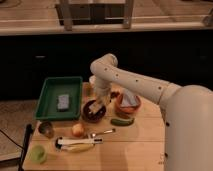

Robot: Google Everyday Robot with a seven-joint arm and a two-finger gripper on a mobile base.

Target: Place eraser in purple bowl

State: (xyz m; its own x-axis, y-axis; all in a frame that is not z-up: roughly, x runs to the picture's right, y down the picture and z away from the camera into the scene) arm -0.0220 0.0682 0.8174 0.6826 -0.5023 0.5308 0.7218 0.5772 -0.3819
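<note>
Gripper (pixel 100 102) down at the purple bowl (pixel 93 114), directly over its far-right part, arm reaching in from the right. Eraser (pixel 93 106) seen as a pale tan block at the fingertips, within the bowl's rim; whether resting on the bowl or held just above it cannot be told. Finger state cannot be told either.

Bowl sits mid-table on the wooden table (pixel 130 145). Green tray (pixel 48 100) to its left, grey block (pixel 63 102) lying inside. Orange bowl (pixel 127 104) with blue-grey cloth just right of the purple one. Small green item, probably a cucumber (pixel 122 121), in front of the orange bowl. Orange fruit (pixel 77 130) and spoon (pixel 102 133) near the front, banana (pixel 75 146) below them.
</note>
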